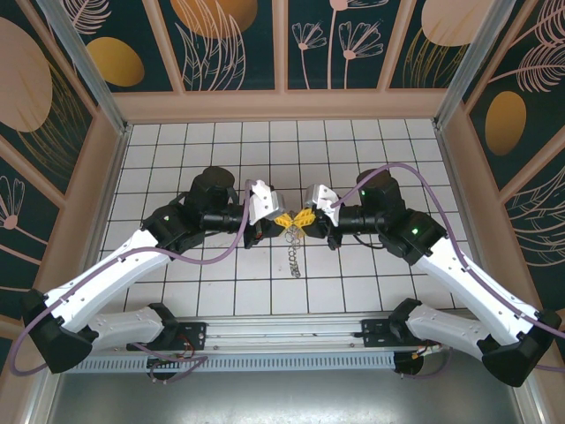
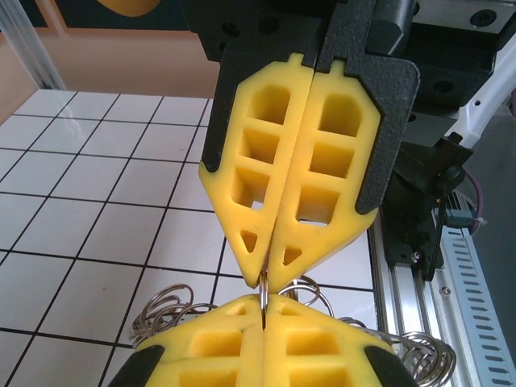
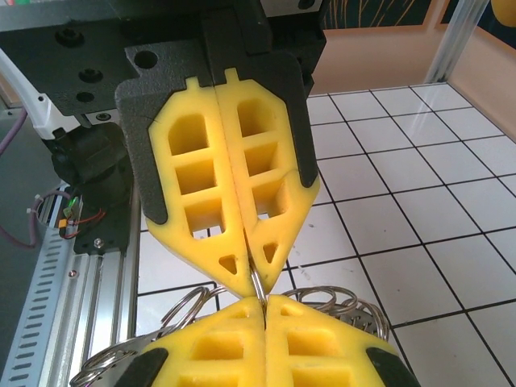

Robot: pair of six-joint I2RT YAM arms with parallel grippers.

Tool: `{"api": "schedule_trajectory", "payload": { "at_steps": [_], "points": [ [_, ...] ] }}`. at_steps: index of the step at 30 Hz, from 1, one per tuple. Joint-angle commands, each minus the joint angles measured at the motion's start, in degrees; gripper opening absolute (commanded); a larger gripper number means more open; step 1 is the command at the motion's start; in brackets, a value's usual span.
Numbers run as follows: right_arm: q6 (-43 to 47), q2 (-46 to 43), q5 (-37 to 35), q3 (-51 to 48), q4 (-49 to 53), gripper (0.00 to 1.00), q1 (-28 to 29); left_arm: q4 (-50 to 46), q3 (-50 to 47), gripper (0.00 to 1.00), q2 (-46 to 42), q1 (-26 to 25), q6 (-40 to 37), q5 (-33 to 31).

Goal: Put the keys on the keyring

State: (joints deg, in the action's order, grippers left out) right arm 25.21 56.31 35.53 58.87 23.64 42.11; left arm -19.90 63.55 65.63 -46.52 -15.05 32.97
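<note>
You've got both hands tip to tip over the middle of the surface (image 1: 221, 141), L coming in from 9 o'clock, R from 3. The left hand (image 2: 263, 322) is clamped shut on the thin edge of the keyring (image 2: 264, 292). The right hand (image 3: 264, 318) is shut on that same edge from the opp. side, so the ring stands edge-on btwn the two sets of yellow tips and looks lifted off the tiles. Its wire loops (image 2: 161, 310) fan out on both sides of the pinch, and in the top view a string of loops (image 1: 294, 258) hangs toward 6 o'clock. Which bit of that is one of the keys is too small to tell. I'd read this as the ring-holding step, w/ threading not yet done. Next move prob. needs one hand to hold firm while the other lets go, picks up one of the keys and feeds it into the coil gap. Go slow: the pinch is narrow and the ring could twist out.
</note>
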Motion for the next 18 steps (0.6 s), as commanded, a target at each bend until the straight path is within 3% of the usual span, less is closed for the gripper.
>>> {"api": "schedule_trajectory", "payload": {
  "at_steps": [1,8,18],
  "points": [
    [0.13,-0.48,-0.31,2.21,-1.96,0.00,0.78,6.15,-0.14,0.00,-1.81,-0.31,2.47,3.54],
    [-2.02,-2.78,2.75,-0.50,-5.02,0.14,0.86,21.52,-4.49,0.00,-6.35,-0.32,11.82,8.76],
    [-3.35,-3.85,4.37,-1.82,-6.64,0.14,0.80,32.85,-9.12,0.00,-7.90,-0.25,17.89,11.40]
  ]
}}
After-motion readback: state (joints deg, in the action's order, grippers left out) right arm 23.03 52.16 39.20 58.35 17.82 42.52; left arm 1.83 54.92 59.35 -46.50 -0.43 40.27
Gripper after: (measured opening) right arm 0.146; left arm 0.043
